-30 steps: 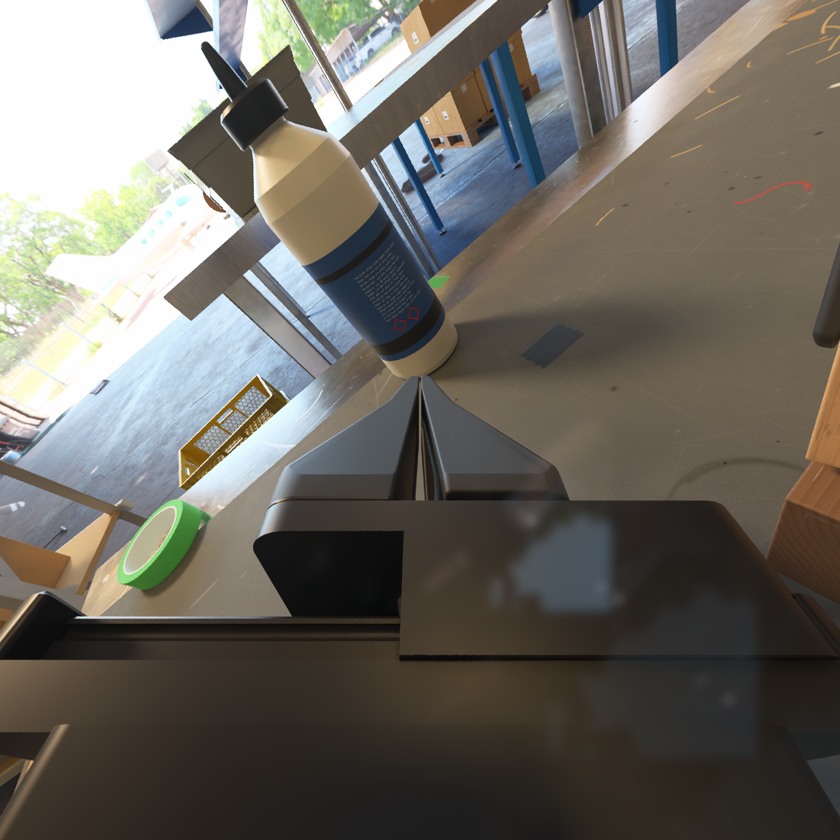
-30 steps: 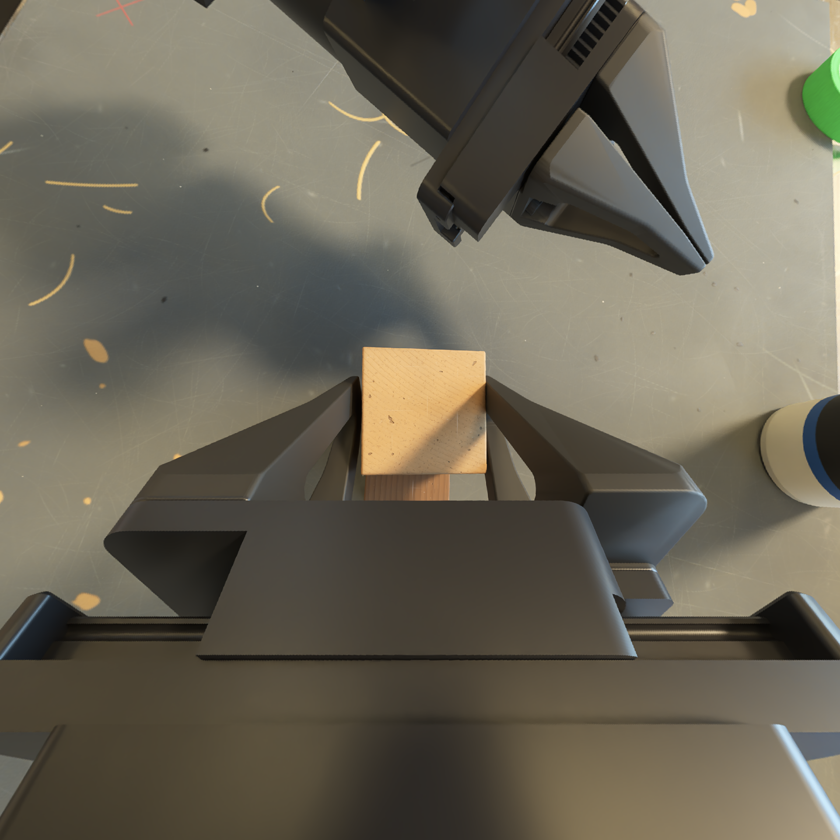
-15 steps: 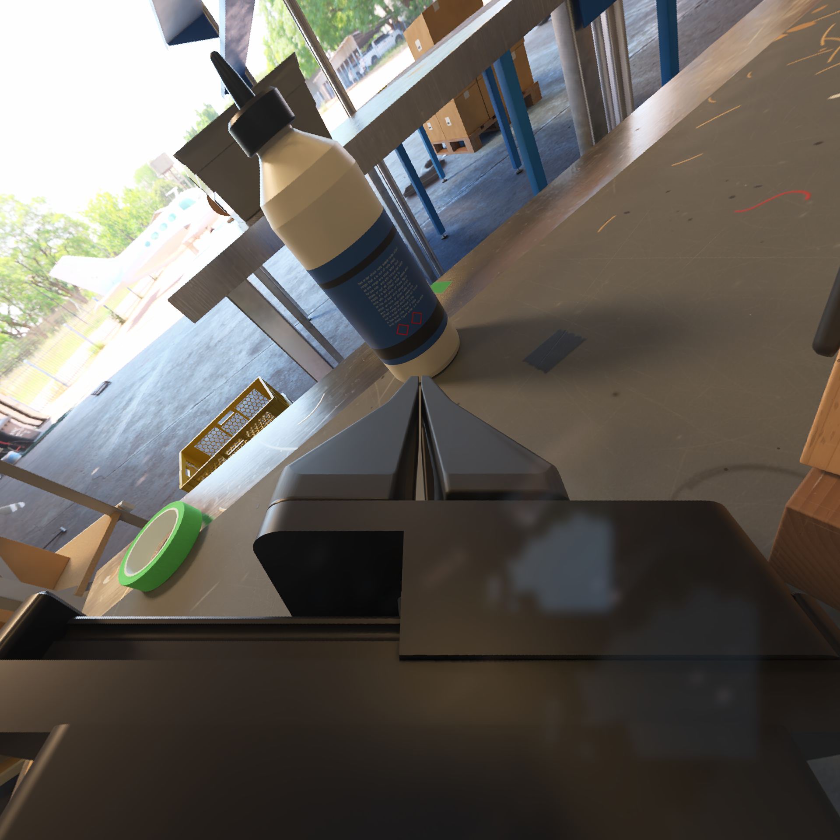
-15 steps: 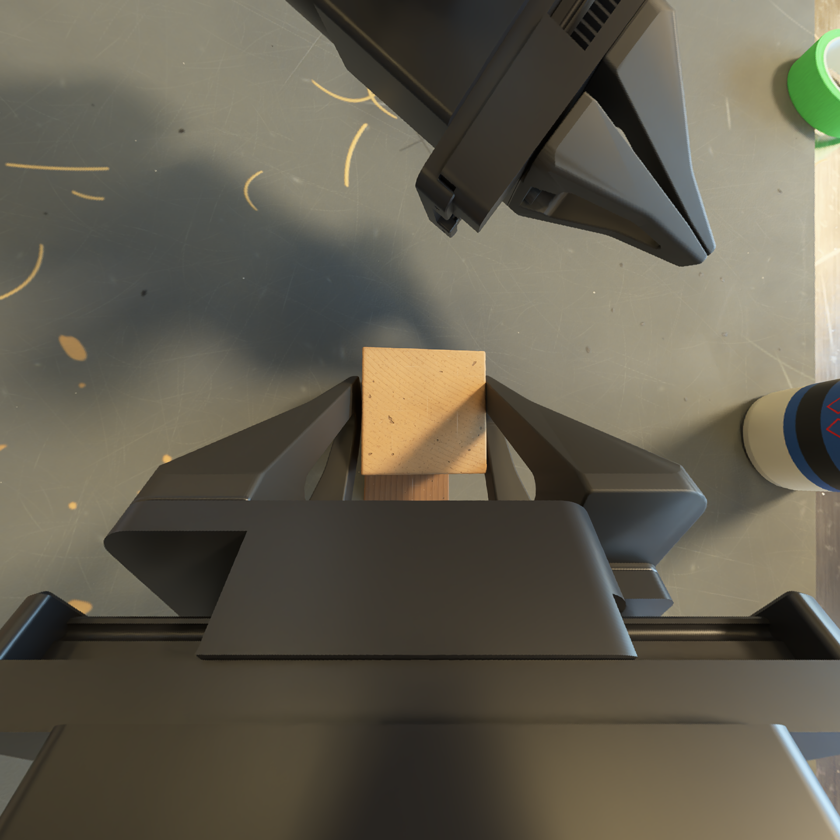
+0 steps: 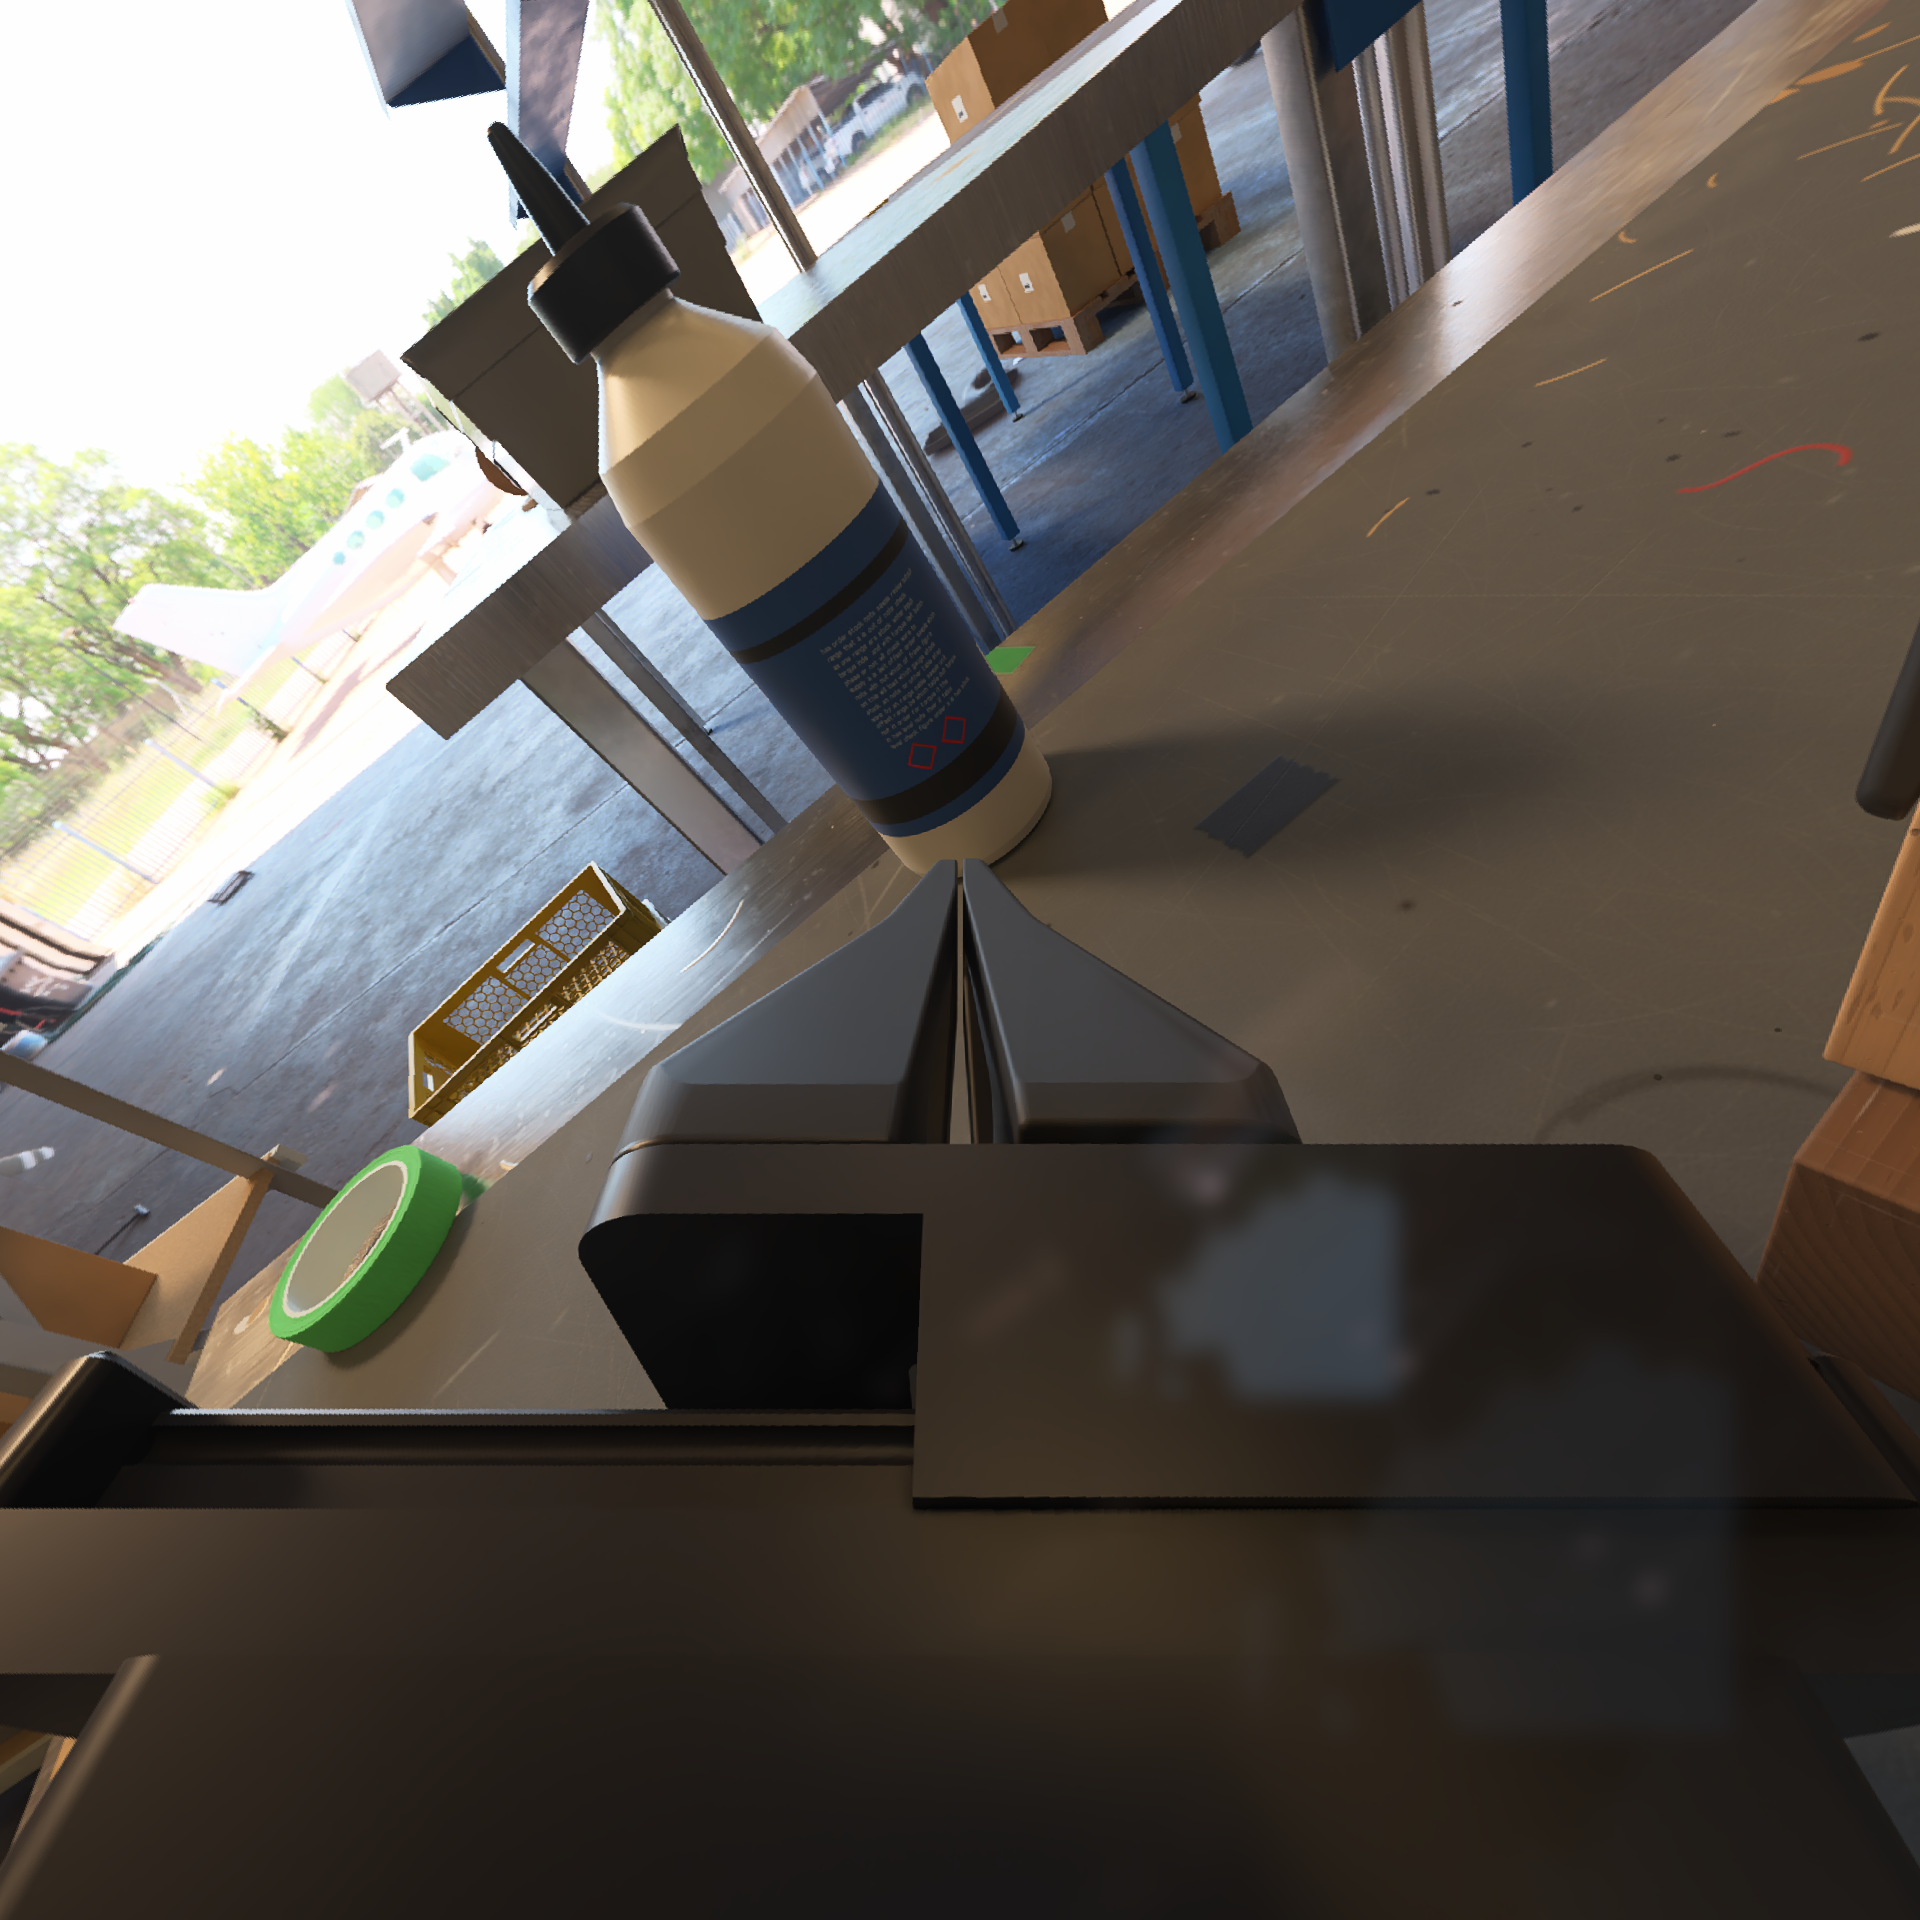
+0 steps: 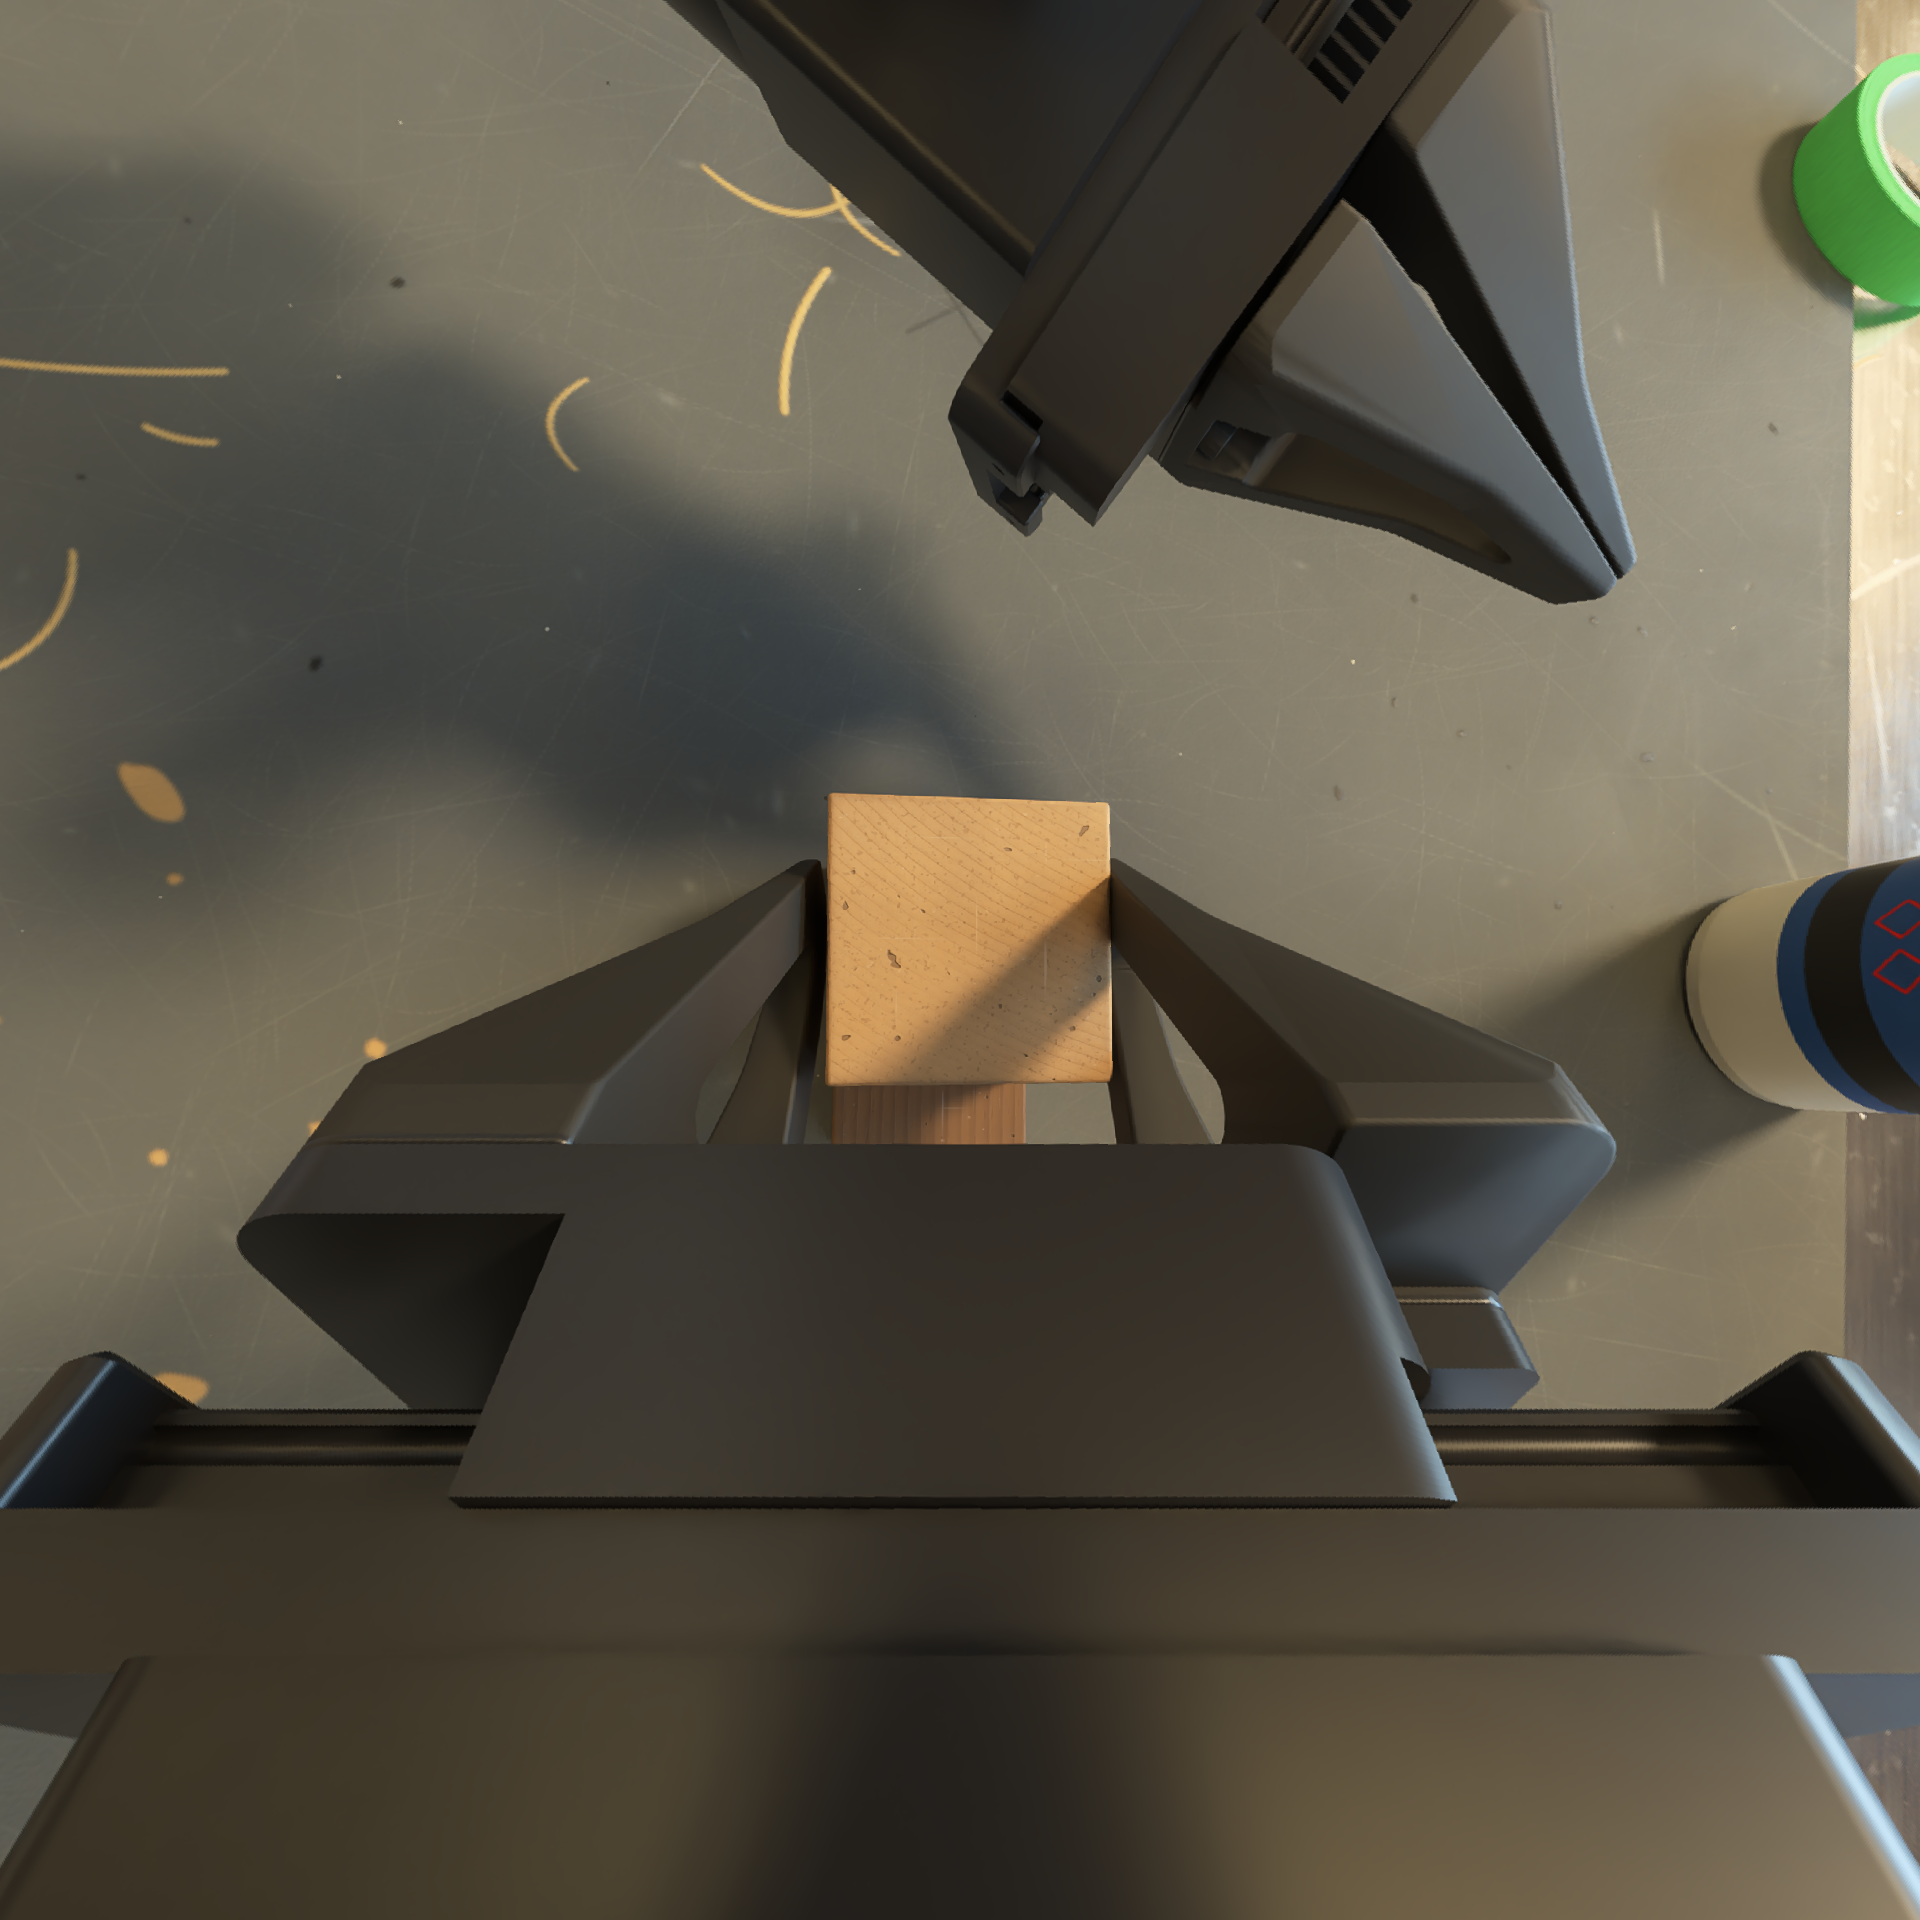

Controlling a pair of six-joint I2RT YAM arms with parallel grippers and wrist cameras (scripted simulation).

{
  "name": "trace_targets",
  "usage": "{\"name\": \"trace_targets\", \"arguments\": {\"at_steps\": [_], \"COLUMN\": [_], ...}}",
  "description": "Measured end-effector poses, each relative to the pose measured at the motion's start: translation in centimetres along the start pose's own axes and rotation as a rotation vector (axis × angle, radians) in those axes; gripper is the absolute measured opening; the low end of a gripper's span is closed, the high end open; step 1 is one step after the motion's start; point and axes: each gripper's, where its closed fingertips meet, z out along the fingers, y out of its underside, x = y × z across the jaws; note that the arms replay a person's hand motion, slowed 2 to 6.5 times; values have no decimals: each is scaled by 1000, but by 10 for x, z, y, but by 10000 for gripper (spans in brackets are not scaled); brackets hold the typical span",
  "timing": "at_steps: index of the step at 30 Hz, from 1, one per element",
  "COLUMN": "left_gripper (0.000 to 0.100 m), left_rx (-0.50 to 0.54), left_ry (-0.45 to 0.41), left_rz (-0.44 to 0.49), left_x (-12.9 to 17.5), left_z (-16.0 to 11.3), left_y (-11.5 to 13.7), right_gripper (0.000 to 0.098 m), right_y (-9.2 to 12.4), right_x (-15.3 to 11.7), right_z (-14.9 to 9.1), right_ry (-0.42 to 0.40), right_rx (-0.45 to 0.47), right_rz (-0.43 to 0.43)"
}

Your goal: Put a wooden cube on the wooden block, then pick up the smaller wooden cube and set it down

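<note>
Change since earlier frames: we see the right wrist view drift toward the table edge; more of the bottle and green tape roll enters at right. Grip on the cube unchanged.

Left wrist view, left gripper (image 5: pixel 961 868): fingers pressed together, holding nothing, tips just short of the bottle (image 5: pixel 790 540).
Left wrist view, surroundings: green tape roll (image 5: pixel 364 1247) lies near the table (image 5: pixel 1455 644) edge; we note wooden pieces cut off at the right border.

Right wrist view, right gripper (image 6: pixel 966 878): pinching the wooden cube (image 6: pixel 966 935) on two opposite sides.
Right wrist view, below the cube: a darker wooden block (image 6: pixel 928 1114) shows directly underneath; contact cannot be judged.
Right wrist view, left gripper (image 6: pixel 1616 566): closed, well apart from the cube.
</note>
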Motion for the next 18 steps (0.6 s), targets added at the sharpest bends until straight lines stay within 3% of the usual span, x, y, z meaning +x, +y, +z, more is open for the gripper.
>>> {"name": "trace_targets", "arguments": {"at_steps": [18], "left_gripper": [9], "left_rx": [0], "left_ry": [0], "left_rz": [0], "left_x": [0], "left_z": [0], "left_y": [0], "right_gripper": [432], "right_y": [1], "right_x": [1], "right_z": [-1], "right_ry": [3], "right_rx": [-11], "right_rz": [11]}}
